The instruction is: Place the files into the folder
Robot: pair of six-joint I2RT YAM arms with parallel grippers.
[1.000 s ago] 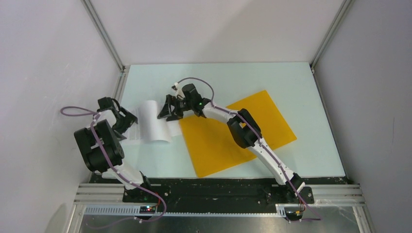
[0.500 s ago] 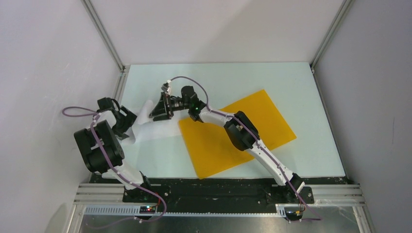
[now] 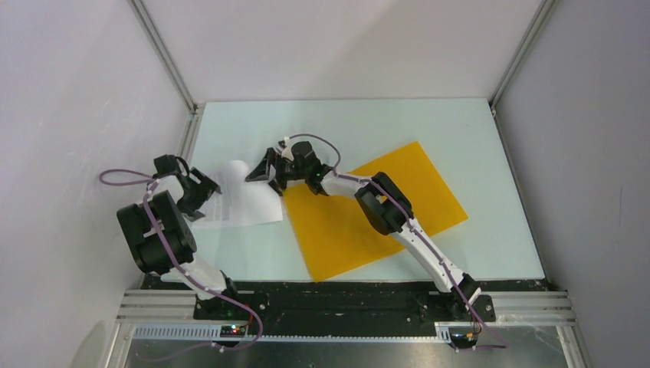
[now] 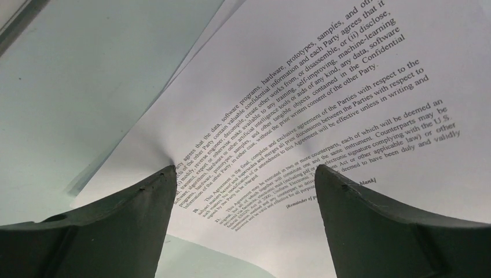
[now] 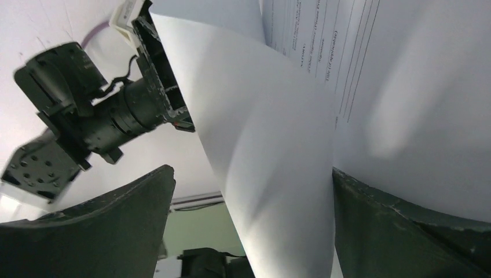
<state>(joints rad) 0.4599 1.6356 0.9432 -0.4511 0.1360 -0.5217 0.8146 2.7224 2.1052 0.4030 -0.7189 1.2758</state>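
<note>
Lying on the tabletop (image 3: 460, 130) just left of the folder (image 3: 383, 211), seen from above: the files (image 3: 245, 205), between left fingers (image 3: 204, 188) and right fingers (image 3: 259, 170), both standing wide. Filling the left wrist's gaping gap, printed text, page edges cropped. Curling up between wide-parted tips at the right wrist, print blurring.

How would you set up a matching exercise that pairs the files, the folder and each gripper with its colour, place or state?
Column one:
1. files
2. folder
3. left gripper
4. right gripper

Column two:
A. orange-yellow, lying flat
B. open, at the left edge of the paper
C. white, partly curled up
D. open, at the curled paper on the side nearer the orange-yellow rectangle

Pairs: 1-C, 2-A, 3-B, 4-D
</note>
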